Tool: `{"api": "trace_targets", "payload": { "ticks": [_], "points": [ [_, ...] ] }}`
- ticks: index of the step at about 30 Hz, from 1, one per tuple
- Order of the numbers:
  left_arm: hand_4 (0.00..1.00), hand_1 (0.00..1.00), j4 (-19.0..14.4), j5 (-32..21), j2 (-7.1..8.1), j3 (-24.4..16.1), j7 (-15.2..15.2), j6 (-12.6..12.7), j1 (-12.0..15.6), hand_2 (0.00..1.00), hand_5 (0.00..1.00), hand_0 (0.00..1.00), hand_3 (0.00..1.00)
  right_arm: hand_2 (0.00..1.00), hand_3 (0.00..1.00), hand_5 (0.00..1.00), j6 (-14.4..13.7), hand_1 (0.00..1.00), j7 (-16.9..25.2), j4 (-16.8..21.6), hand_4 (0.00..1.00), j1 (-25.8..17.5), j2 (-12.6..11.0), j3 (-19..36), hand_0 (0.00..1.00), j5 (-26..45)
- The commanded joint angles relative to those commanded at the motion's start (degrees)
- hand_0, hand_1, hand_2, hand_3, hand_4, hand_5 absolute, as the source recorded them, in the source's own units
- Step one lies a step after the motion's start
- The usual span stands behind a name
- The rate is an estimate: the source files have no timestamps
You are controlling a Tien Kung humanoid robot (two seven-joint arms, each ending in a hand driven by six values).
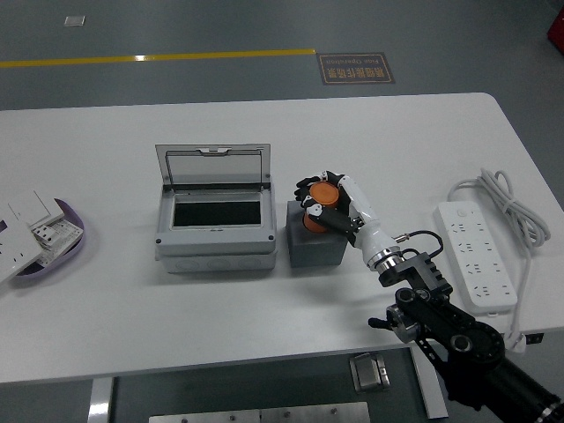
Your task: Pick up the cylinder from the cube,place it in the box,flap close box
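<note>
One robot hand, the right, is closing its fingers around an orange cylinder that is sitting on top of a grey cube on the white bench. Just to the left, a grey box is standing with its clear flap propped open, seemingly ready to take the cylinder. No left hand is showing.

I cannot read any text here. A brown sign on the floor beyond my table carries two lines of pale print, but the letters are too small and blurred to make out. Nothing else shows lettering I can read.
</note>
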Motion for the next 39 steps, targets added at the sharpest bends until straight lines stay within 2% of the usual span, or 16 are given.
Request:
{"api": "trace_targets", "payload": {
  "ticks": [1, 3, 8, 13, 14, 19, 20, 25, 26, 28, 31, 32, 39],
  "points": [
    [0.661, 0.606, 0.0, 0.0, -0.01, 0.0, 0.0, 0.0, 0.0, 0.560, 0.209, 0.604, 0.595, 0.384, 0.298, 0.002, -0.4, 0.423, 0.1, 0.6, 0.002, 0.0, -0.1, 0.1, 0.403, -0.2],
    [0.661, 0.606, 0.0, 0.1, -0.01, -0.1, 0.0, 0.0, 0.0, 0.560, 0.209, 0.604, 0.595, 0.384, 0.298, 0.002, -1.0, 0.423, 0.4, 1.8, 0.002, -0.1, -0.2, 0.1, 0.403, -0.7],
    [0.660, 0.605, 0.0, 0.8, -0.02, -0.7, 0.3, 0.0, 0.3, 0.560, 0.208, 0.603, 0.595, 0.372, 0.277, 0.002, -4.4, 0.405, 0.3, 7.9, 0.002, 0.4, -0.8, -1.0, 0.403, -2.9],
    [0.660, 0.605, 0.0, 1.7, 0.07, -1.6, 0.7, 0.1, 0.5, 0.560, 0.208, 0.603, 0.595, 0.372, 0.277, 0.002, -6.1, 0.405, -0.9, 13.8, 0.002, 2.9, 0.3, -3.9, 0.403, -5.2],
    [0.661, 0.605, 0.0, 1.9, 0.08, -1.7, 0.8, 0.1, 0.5, 0.560, 0.209, 0.604, 0.595, 0.336, 0.248, 0.002, -6.3, 0.287, -1.2, 14.7, 0.002, 3.5, 0.5, -4.5, 0.178, -5.5],
    [0.661, 0.605, 0.0, 2.3, 0.13, -2.1, 0.9, 0.1, 0.4, 0.560, 0.209, 0.604, 0.595, 0.336, 0.248, 0.002, -8.2, 0.287, -1.9, 16.3, 0.002, 7.6, 1.3, -9.5, 0.178, -4.7],
    [0.660, 0.606, 0.0, 2.4, 0.14, -2.2, 0.9, 0.0, 0.4, 0.560, 0.209, 0.604, 0.594, 0.324, 0.240, 0.002, -8.7, 0.205, -2.0, 16.2, 0.002, 8.3, 1.4, -10.7, 0.020, -4.2],
    [0.660, 0.606, 0.0, 3.0, 0.23, -2.8, 1.1, 0.0, 0.4, 0.560, 0.209, 0.604, 0.594, 0.324, 0.240, 0.002, -12.0, 0.205, -4.2, 14.9, 0.002, 11.8, 1.9, -15.9, 0.020, -2.1],
    [0.661, 0.606, 0.0, 3.2, 0.26, -2.9, 1.2, 0.1, 0.4, 0.560, 0.208, 0.603, 0.594, 0.308, 0.227, 0.002, -12.9, 0.164, -5.3, 14.4, 0.002, 12.6, 2.0, -16.9, 0.002, -2.4],
    [0.661, 0.606, -0.1, 3.5, 0.35, -3.3, 1.3, 0.1, 0.4, 0.560, 0.208, 0.603, 0.594, 0.308, 0.227, 0.002, -14.4, 0.164, -8.0, 13.4, 0.002, 14.2, 2.3, -19.0, 0.002, -4.1],
    [0.661, 0.606, -0.1, 3.7, 0.44, -3.5, 1.4, 0.1, 0.3, 0.560, 0.208, 0.603, 0.594, 0.308, 0.227, 0.002, -15.3, 0.164, -12.9, 12.4, 0.002, 16.0, 2.6, -20.8, 0.002, -8.3],
    [0.659, 0.605, -0.1, 3.7, 0.46, -3.5, 1.4, 0.0, 0.3, 0.560, 0.209, 0.603, 0.592, 0.302, 0.218, 0.002, -15.2, 0.131, -14.7, 12.2, 0.002, 16.6, 2.7, -21.2, 0.002, -10.0],
    [0.659, 0.605, -0.2, 4.3, 0.51, -4.0, 1.7, 0.0, 0.1, 0.560, 0.209, 0.603, 0.593, 0.329, 0.233, 0.002, -12.2, 0.134, -28.1, 9.7, 0.002, 19.7, 3.4, -22.6, 0.002, -23.4]
  ]
}}
